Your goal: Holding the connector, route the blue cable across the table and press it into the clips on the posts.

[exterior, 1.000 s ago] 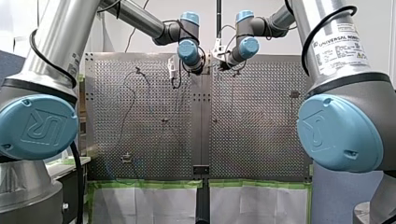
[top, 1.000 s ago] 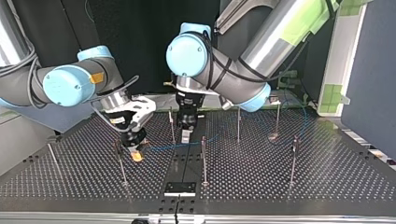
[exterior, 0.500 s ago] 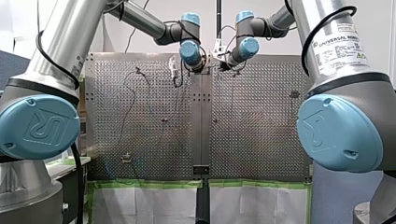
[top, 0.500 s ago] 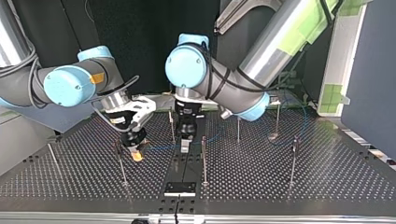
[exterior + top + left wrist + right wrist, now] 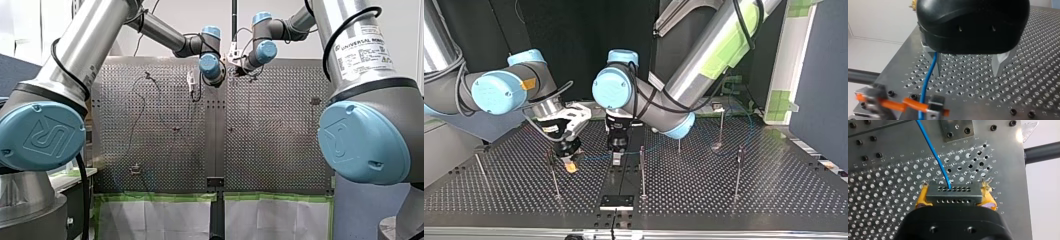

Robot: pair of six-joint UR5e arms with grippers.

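Between pads (image 5: 921, 198) of my right gripper (image 5: 955, 195), connector (image 5: 954, 192) (blue cable (image 5: 933, 150) ahead).

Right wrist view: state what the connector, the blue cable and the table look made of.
Connector: dull grey, matte, rows of small holes; plastic or metal, unclear. Blue cable: smooth plastic sheath, likely. Table: bare metal, brushed sheen, glinting hole rims.

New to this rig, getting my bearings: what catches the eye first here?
The blue cable stands out most, running over the perforated table into the connector clamped in my right gripper, between yellow pads. My left gripper hangs open above the table, the cable beside one metal finger. Thin posts stand around both grippers in the top view.
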